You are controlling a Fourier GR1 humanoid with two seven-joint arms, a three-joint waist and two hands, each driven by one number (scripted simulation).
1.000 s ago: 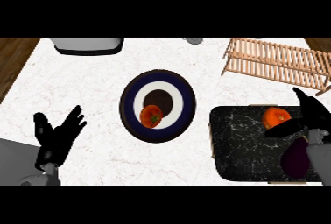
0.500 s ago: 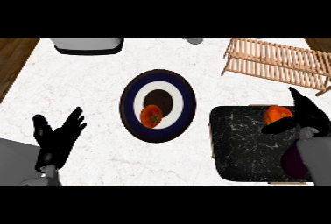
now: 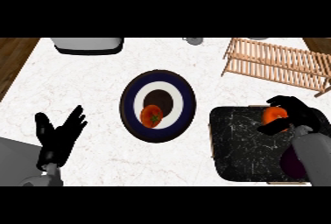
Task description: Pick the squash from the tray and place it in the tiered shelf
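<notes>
The orange squash (image 3: 274,115) lies at the far right part of the black marbled tray (image 3: 242,144). My right hand (image 3: 298,110) is curled over it from the right, fingers wrapped over its top and thumb under its near left side. Much of the squash's right side is hidden by the hand. The wooden slatted tiered shelf (image 3: 278,63) stands at the back right, just beyond the tray. At the lower left my left hand (image 3: 59,136) rests open on the counter, fingers up.
A dark blue and white plate (image 3: 157,87) with a red-orange tomato-like fruit (image 3: 152,117) sits mid-counter, left of the tray. A purple object (image 3: 290,162) shows beside my right forearm on the tray. A grey appliance (image 3: 87,43) and a small cup (image 3: 192,40) stand at the back edge.
My right hand's fingers have gone from straight above the squash to curled down round it. The left hand has stayed still.
</notes>
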